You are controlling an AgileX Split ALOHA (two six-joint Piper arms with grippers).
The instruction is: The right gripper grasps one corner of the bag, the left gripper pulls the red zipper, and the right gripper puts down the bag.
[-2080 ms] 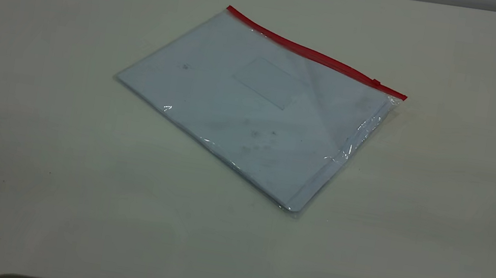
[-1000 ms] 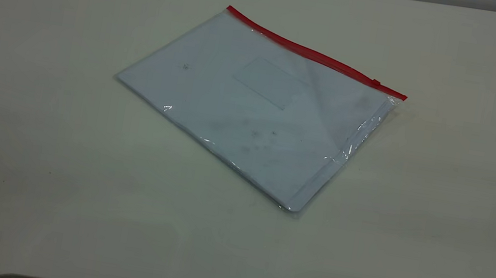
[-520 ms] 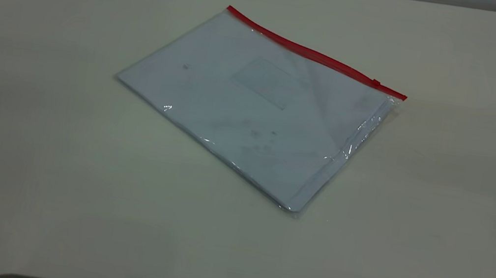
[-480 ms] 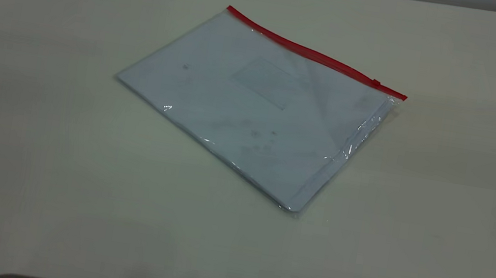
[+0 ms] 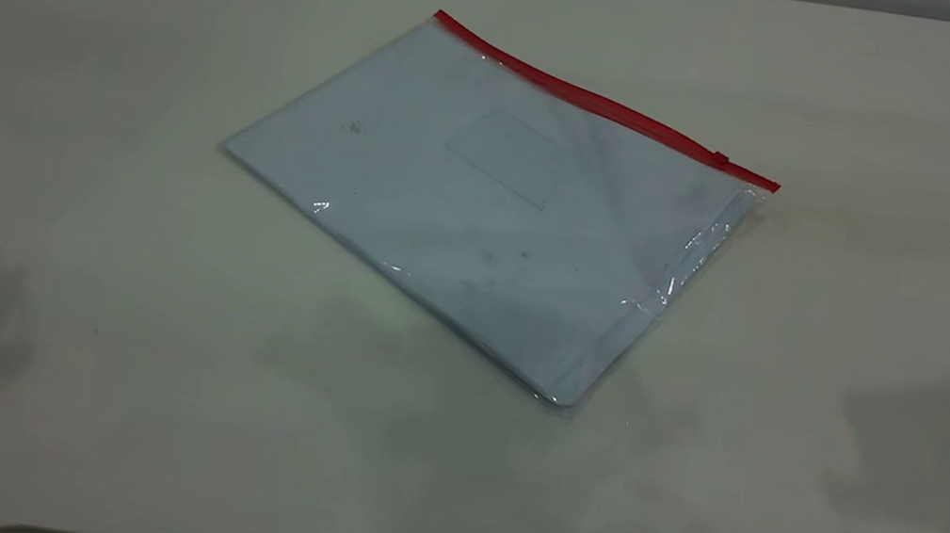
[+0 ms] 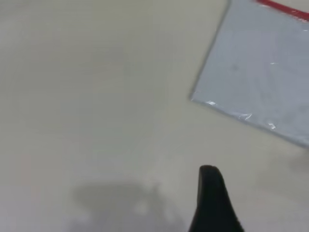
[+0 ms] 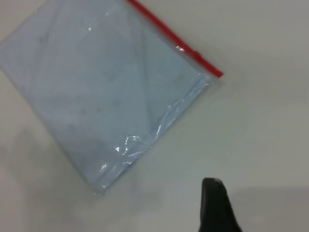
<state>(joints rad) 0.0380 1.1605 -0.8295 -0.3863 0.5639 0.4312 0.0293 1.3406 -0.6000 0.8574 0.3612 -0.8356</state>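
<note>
Arm shadows newly fallen on table [image 5: 129, 402]; one bag [image 5: 485, 201], one red zipper [image 5: 605, 108], unmoved. Both grippers: finger state can't tell.

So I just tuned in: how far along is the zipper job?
Nothing is done yet. The bag lies flat on the table, ungripped, its red zipper untouched, slider near the right-hand corner. Both arms are only approaching. Gripping the corner, pulling the zipper and setting down all remain.

Both grippers aloft, one finger [image 6: 212, 203] each visible.
</note>
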